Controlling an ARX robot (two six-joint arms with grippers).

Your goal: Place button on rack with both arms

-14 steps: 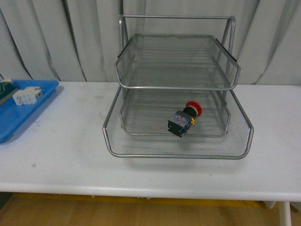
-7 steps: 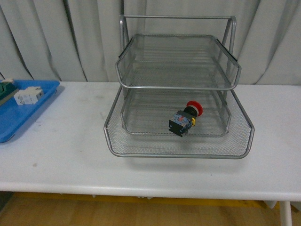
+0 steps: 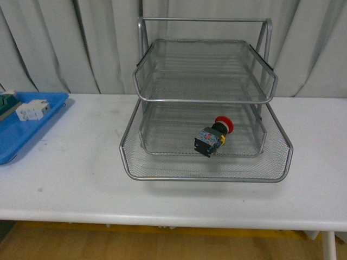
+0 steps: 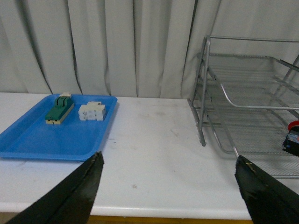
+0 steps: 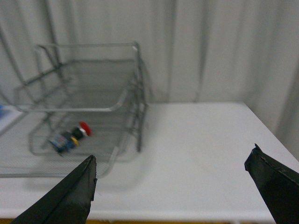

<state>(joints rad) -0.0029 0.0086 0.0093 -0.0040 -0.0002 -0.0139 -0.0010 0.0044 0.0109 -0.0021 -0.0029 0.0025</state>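
The button [image 3: 213, 136], red cap, yellow collar and dark body, lies on its side in the lower tier of the silver wire rack [image 3: 206, 168] at the table's middle. The right wrist view shows the button [image 5: 71, 136] inside the rack [image 5: 84, 107]; in the left wrist view only its edge [image 4: 293, 137] peeks in at the rack [image 4: 243, 107]. No arm appears in the front view. My left gripper [image 4: 168, 186] is open over bare table, well short of the rack. Away from the rack, over the table's right part, my right gripper [image 5: 173, 186] is open and holds nothing.
A blue plastic tray [image 3: 21, 135] sits at the table's left end with a white block [image 3: 31, 110] and a green-and-cream block [image 4: 59, 108] in it. The white table [image 3: 70, 179] runs under everything, and grey curtains hang behind.
The front view has shifted very slightly; the button and rack keep their places. No arm has come into that view.
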